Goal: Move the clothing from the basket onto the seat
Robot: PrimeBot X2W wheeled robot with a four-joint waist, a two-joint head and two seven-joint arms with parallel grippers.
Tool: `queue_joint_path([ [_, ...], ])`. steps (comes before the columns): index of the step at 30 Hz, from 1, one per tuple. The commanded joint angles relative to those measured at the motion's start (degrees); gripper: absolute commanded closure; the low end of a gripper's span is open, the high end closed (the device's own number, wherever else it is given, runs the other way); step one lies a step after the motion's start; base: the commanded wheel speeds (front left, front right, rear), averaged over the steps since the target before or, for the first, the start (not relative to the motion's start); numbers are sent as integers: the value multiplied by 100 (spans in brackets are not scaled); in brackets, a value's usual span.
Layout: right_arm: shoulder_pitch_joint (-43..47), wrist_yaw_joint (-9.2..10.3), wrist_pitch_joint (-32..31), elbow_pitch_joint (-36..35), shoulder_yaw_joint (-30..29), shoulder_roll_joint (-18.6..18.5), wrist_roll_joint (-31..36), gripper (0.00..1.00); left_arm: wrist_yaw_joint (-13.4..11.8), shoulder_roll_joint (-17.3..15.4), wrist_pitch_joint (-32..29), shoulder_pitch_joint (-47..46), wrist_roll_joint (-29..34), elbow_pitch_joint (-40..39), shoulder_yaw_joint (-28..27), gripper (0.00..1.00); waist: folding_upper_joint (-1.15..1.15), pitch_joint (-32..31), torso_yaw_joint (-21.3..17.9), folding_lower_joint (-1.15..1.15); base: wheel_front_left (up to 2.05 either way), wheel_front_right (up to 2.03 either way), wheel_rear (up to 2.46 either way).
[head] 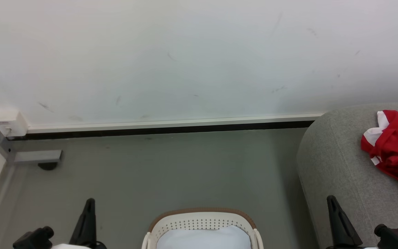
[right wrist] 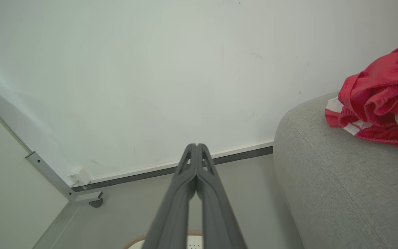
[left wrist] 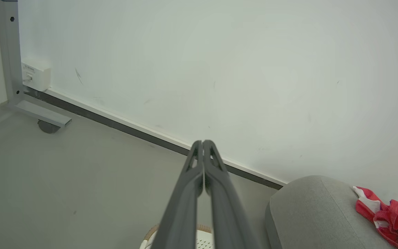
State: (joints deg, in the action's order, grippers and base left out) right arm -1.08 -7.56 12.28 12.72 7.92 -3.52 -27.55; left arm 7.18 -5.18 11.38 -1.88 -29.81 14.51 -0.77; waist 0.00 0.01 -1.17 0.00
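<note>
Plainly, both pairs of fingers are pressed together with nothing between them. The left gripper (left wrist: 203,142) has its two dark fingers (left wrist: 185,193) meeting tip to tip in the air above the floor (head: 150,166). The right gripper (right wrist: 196,145) matches it, empty and pointing toward the foot of the wall (head: 185,52).

Below and between them stands the basket (head: 202,210), its tan rim toward the wall, with a plain pale fabric (head: 204,238) lying in the part that can be seen. To the right, the seat (head: 333,162) carries the clothing (head: 396,145), a crumpled red heap with white trim resting on the cushion, well apart from the basket.

With the jaws closed like this, a reach into the basket would likely push cloth down rather than take it. Since pale fabric lies on top, a grab there may lift the wrong piece. Whether any red lies beneath it I cannot tell. The heap sits near the seat's rounded end, so a careless drop beside it could nudge it over the edge.

Counted: two grippers, one basket, one seat, one pale fabric and one red heap. How many jerseys are in the heap cannot be made out.
</note>
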Motion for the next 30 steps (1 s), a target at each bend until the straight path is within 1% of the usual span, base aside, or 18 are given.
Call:
queue_joint_path([
  [1, -172, 2, -46, -73, -51, -56, -345, 100, -13, -20, -79, -145, -303, -111, -50, 100, 0, 0, 2, 0, 0, 0, 0],
  [17, -278, 3, -288, -34, -158, -187, -1881, 100, -92, 32, -449, -209, -1619, -204, -167, 100, 0, -1, 19, 0, 0, 0, 0],
  [30, -336, 5, -428, -15, -207, -294, -2886, 100, -133, 68, -691, -253, -2472, -249, -242, 100, 0, -2, 31, 0, 0, 0, 0],
])
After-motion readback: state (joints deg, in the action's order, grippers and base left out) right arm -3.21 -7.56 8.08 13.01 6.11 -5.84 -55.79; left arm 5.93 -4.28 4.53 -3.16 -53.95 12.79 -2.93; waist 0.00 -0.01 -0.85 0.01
